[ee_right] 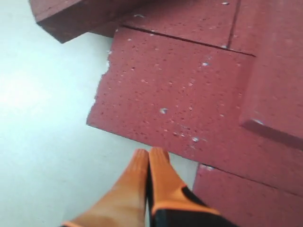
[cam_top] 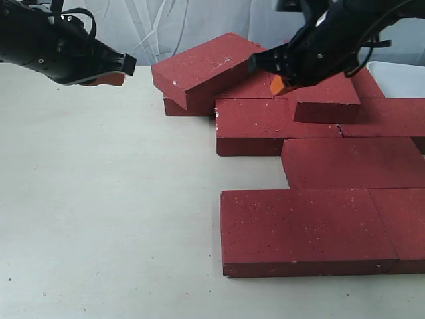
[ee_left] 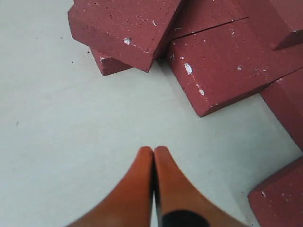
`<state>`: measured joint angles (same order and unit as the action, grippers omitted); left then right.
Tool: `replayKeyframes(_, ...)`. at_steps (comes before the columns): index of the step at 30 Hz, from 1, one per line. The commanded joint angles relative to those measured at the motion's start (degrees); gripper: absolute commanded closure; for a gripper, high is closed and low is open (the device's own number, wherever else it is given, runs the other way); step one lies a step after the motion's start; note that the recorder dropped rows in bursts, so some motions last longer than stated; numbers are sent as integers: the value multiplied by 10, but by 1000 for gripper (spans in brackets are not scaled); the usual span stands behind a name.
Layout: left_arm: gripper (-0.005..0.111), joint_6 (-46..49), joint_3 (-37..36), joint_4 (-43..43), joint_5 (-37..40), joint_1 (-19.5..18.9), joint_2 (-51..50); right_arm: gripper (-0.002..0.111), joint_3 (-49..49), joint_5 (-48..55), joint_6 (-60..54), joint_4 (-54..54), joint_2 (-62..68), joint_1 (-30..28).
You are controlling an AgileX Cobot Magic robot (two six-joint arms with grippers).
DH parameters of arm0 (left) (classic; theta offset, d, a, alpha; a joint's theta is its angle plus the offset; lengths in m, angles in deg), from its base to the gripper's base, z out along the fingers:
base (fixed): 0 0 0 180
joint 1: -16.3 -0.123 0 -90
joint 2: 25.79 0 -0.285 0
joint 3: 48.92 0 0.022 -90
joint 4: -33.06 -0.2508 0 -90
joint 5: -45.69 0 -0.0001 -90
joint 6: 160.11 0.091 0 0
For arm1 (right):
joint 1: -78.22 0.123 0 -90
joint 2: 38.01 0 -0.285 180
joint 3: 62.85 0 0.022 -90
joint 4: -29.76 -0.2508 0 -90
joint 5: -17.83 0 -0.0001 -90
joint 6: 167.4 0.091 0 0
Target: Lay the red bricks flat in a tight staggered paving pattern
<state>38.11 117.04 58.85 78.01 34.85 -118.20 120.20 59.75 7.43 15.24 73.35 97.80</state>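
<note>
Fingertips of your left gripper (ee_left: 154,151) and right gripper (ee_right: 148,153) are pressed together, empty. The red bricks (cam_top: 312,226) lie mostly flat on the table (cam_top: 99,199); one tilted brick (cam_top: 207,65) leans on its neighbours. Push it carelessly and laid rows may shift.

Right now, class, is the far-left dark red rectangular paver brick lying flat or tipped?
Tipped: the dark red brick slants, propped on a lower brick, one end raised.
</note>
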Motion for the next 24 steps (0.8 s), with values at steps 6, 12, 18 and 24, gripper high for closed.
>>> replayKeyframes(6, 107, -2, -3, 7, -20, -1, 4, 109, 205, -15, -8, -12, 133, 39)
replayKeyframes(12, 107, -24, -3, -17, -23, -9, 4, 109, 309, -38, -8, -18, 207, 39)
replayKeyframes(18, 107, -30, -3, -22, -23, -36, 4, 109, 343, -50, -8, -69, 266, 39)
replayKeyframes(24, 107, -32, -3, -18, -24, -43, 4, 109, 350, -55, -97, -158, 294, 62)
